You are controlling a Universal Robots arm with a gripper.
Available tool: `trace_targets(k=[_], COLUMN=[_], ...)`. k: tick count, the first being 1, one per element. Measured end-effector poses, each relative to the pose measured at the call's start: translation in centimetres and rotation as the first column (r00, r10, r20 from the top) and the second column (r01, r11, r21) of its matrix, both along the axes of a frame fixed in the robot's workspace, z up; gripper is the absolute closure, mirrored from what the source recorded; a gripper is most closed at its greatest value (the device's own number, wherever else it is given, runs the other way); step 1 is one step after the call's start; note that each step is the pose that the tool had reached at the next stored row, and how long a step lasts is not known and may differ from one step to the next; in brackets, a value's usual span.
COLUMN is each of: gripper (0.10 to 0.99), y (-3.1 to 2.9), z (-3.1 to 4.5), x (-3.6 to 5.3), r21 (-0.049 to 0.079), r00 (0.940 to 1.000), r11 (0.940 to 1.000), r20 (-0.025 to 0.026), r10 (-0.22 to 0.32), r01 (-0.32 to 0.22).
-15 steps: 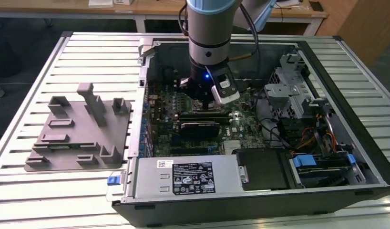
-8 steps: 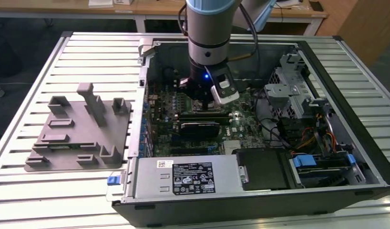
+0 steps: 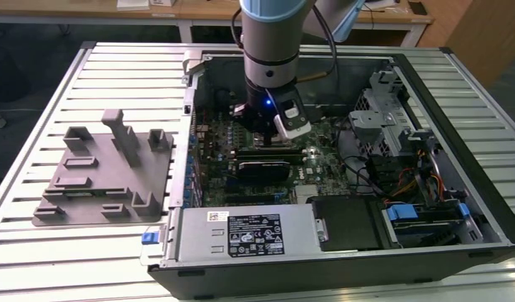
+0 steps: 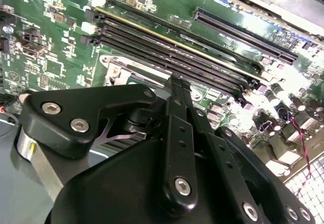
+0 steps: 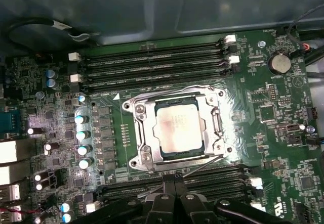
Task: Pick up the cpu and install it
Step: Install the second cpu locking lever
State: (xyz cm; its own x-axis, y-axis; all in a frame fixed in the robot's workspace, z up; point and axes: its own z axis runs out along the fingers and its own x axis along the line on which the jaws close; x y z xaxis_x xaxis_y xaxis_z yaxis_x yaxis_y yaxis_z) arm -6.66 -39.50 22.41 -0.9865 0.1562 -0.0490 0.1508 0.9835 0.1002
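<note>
Black jaws on the gripper (image 5: 174, 183) look pressed together with nothing between them, hanging just above the motherboard (image 5: 273, 133) inside the open PC case (image 3: 459, 82). Right past them the cpu (image 5: 176, 128) already sits flat in its metal-framed socket (image 5: 139, 133), between the RAM slots (image 5: 152, 64). Grey tray (image 3: 106, 173) lies on the slatted bench (image 3: 39, 251) outside the case.

Clear from above over socket (image 5: 174, 130); memory slots (image 5: 152, 64) flank both sides, capacitor row (image 5: 82, 133) close beside, case wall (image 3: 190, 126) further out.
</note>
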Motion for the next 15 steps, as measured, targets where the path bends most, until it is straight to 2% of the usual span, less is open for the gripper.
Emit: trace_targets(k=[2,7,15], gripper=[0.980,0.980,0.980], y=[-0.09,-0.40,-0.74], z=[-0.09,-0.34,-0.91], x=[-0.13,-0.45,-1.16], r21=[0.003,0.024,0.049], r00=[1.0000,1.0000,1.0000], r11=[1.0000,0.9997,0.9988], r20=[-0.0002,0.0000,0.0001], r10=[0.001,0.003,0.003], r01=[-0.001,-0.003,-0.003])
